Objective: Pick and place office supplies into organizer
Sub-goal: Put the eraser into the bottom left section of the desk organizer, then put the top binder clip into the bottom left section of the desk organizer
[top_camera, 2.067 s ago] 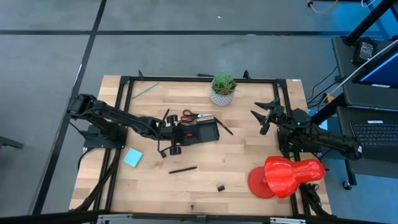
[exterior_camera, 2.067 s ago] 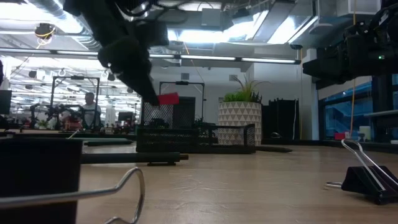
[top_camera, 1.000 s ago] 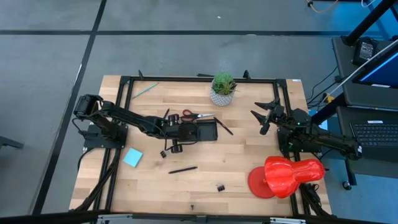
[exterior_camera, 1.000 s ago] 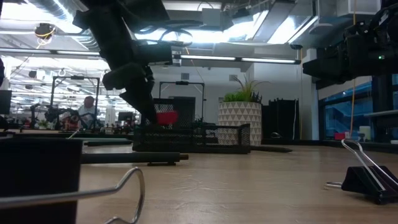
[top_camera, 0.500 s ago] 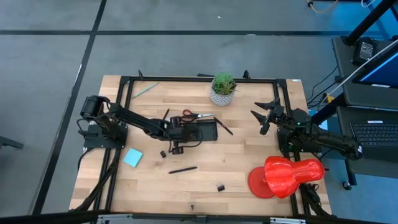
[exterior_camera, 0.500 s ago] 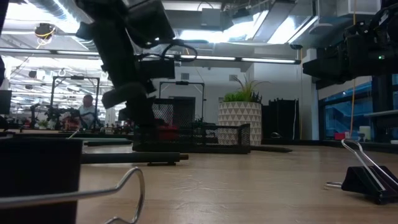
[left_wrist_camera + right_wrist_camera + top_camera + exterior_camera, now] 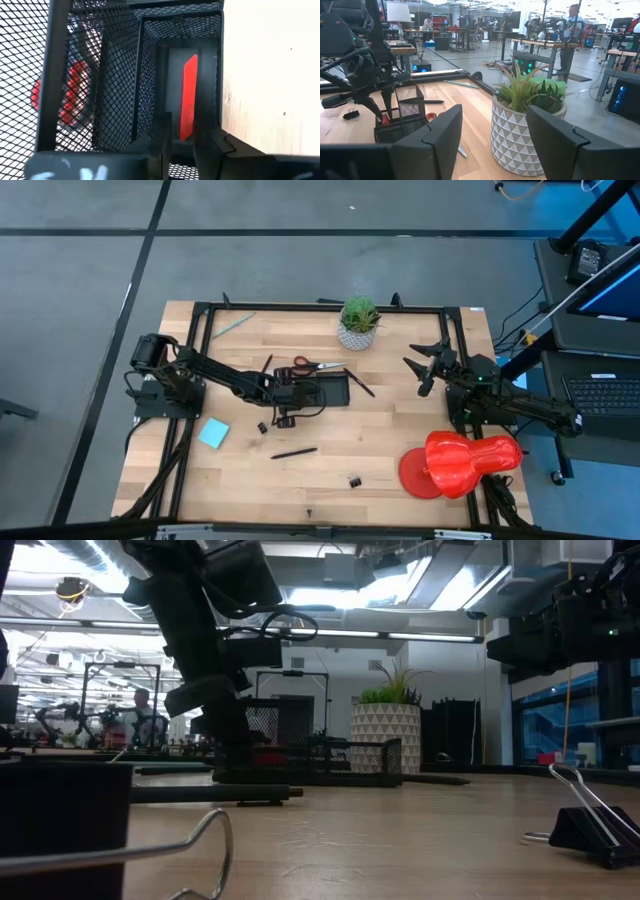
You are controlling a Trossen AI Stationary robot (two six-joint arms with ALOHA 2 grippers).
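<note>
The organizer (image 7: 328, 390) is a black mesh tray at the table's middle, with red-handled scissors (image 7: 303, 364) lying against its far side. My left gripper (image 7: 182, 142) reaches down into the organizer's left end compartment (image 7: 200, 60) and is slightly open around a small flat red piece (image 7: 187, 95). The scissors' red handles (image 7: 75, 95) show through the mesh. A blue notepad (image 7: 213, 433), a dark pen (image 7: 293, 452), black clips (image 7: 354, 481) and a green pencil (image 7: 232, 324) lie on the wood. My right gripper (image 7: 425, 370) waits open at the right. My left gripper's two fingers stand apart by the red piece, coming from above and pointing down into the compartment. The piece stands on edge inside the mesh walls. Whether its lower end rests on the compartment floor, I cannot tell.
A potted plant (image 7: 358, 325) stands beyond the organizer. A large red plastic object (image 7: 460, 462) fills the near right corner. A second pen (image 7: 360, 386) lies at the organizer's right end. A binder clip (image 7: 590, 825) sits close in the low view. Bare wood lies near the front edge.
My left gripper has come down with the red piece, from above the organizer's rim into its left end compartment, then opened a little to let it go. The organizer has shifted slightly to the left, and my right arm has kept still.
</note>
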